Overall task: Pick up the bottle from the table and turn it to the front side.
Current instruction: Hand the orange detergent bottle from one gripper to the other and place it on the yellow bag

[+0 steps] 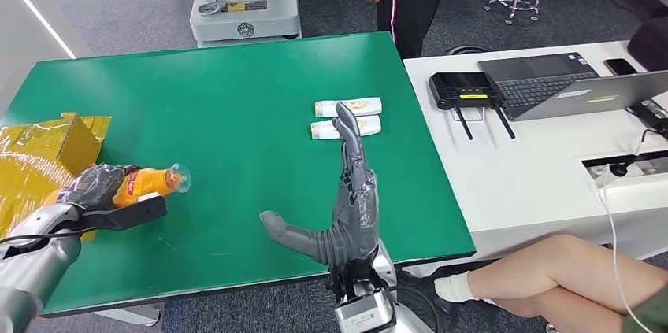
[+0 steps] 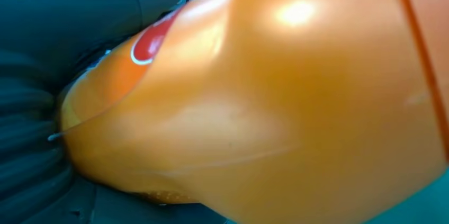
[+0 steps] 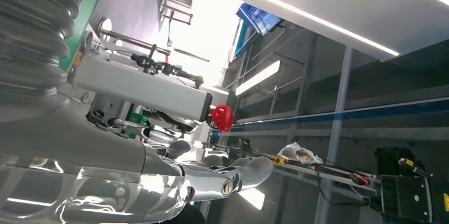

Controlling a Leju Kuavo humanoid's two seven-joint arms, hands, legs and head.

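An orange bottle (image 1: 150, 182) with a clear cap lies on its side in my left hand (image 1: 98, 190), above the left part of the green table (image 1: 213, 97); its cap points right. In the left wrist view the bottle's orange body (image 2: 275, 107) with a red label patch sits pressed against my dark fingers (image 2: 32, 155). My right hand (image 1: 346, 199) stands upright over the table's near edge, fingers straight and thumb spread left, holding nothing. In the right wrist view its silver fingers (image 3: 212, 179) stick out toward the room.
Two small white and yellow tubes (image 1: 346, 116) lie side by side past my right hand. A gold foil box (image 1: 43, 152) sits at the left edge. A white desk (image 1: 543, 152) with a laptop stands right. A person stands behind; another's leg (image 1: 551, 270) is near right.
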